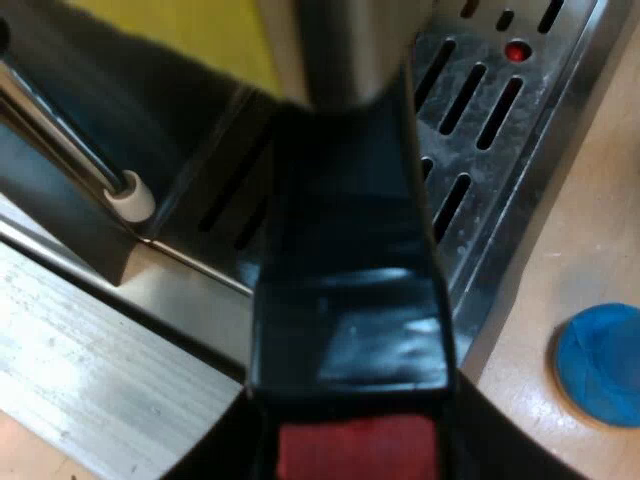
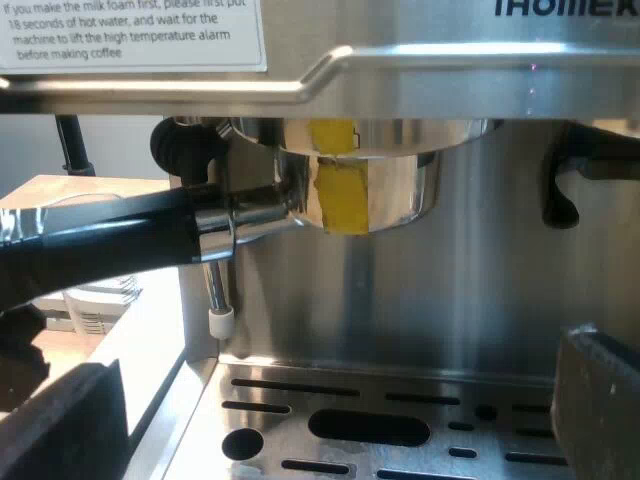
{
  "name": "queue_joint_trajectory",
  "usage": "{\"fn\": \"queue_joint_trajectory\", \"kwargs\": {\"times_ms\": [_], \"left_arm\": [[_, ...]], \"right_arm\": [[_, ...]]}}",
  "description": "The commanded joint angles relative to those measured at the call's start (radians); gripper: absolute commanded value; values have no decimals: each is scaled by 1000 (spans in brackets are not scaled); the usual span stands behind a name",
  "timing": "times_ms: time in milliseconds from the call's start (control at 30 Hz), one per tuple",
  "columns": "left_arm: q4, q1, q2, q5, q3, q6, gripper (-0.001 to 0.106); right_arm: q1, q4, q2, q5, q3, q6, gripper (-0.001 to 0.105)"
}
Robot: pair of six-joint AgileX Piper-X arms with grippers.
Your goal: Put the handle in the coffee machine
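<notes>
Left gripper (image 1: 345, 455): its fingers (image 1: 222, 462) appear as dark slivers pressed against both sides of the handle (image 1: 345, 300), next to the red end (image 1: 355, 452). The jaws are closed on the handle, with no gap visible.

Right gripper (image 2: 330, 415): the jaws stand wide apart and hold nothing. Its fingers (image 2: 60, 425) hang low before the drip tray (image 2: 400, 400), facing the front of the espresso machine (image 2: 450, 290).

Portafilter (image 2: 360, 185): the metal basket sits up under the machine's brew head and carries a strip of yellow tape (image 2: 338, 180). Its handle runs off sideways rather than straight out from the front, and whether the lock is fully turned cannot be told.

Other observations:
- The steam wand (image 2: 215, 290), which has a white tip, hangs just beside the portafilter's neck, over the edge of the tray.
- In the left wrist view the slotted tray lies under the handle, and a small red indicator (image 1: 516, 50) is set in its grille.
- A blue tamper (image 1: 600, 365) rests on the wooden table (image 1: 570, 250), near the tray's rim and apart from the handle.
- A printed notice (image 2: 130, 30) about milk foam and hot water is fixed to the machine's face, above the brew head.
</notes>
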Motion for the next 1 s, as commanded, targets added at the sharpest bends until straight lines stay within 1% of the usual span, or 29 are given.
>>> {"fn": "queue_joint_trajectory", "kwargs": {"times_ms": [33, 467, 667, 700, 733, 800, 833, 933, 1000], "left_arm": [[-49, 0, -16, 66, -51, -20, 0], [-44, 0, -16, 127, -61, -20, 0], [-40, 54, -16, 239, -61, -24, 0], [-29, 68, -16, 273, -61, -24, 0], [-16, 78, -16, 316, -61, -12, 0], [3, 83, -16, 354, -61, 15, 0], [32, 83, -16, 388, -61, 70, 0], [75, 67, -16, 402, -61, 138, 0], [80, 64, -16, 390, -61, 142, 0]], "right_arm": [[-4, -14, 3, 6, -1, -17, 86], [-4, -14, 3, 6, -1, -17, 86], [-4, -14, 3, 6, -1, -17, 86], [-4, -14, 3, 6, -1, -17, 86], [-4, -14, 3, 6, -1, -17, 86], [-4, -14, 3, 6, -1, -17, 86], [-4, -14, 5, 6, -1, -17, 86], [-4, -14, 10, 6, -1, -17, 86], [-4, -14, 10, 6, -1, -17, 86]]}}
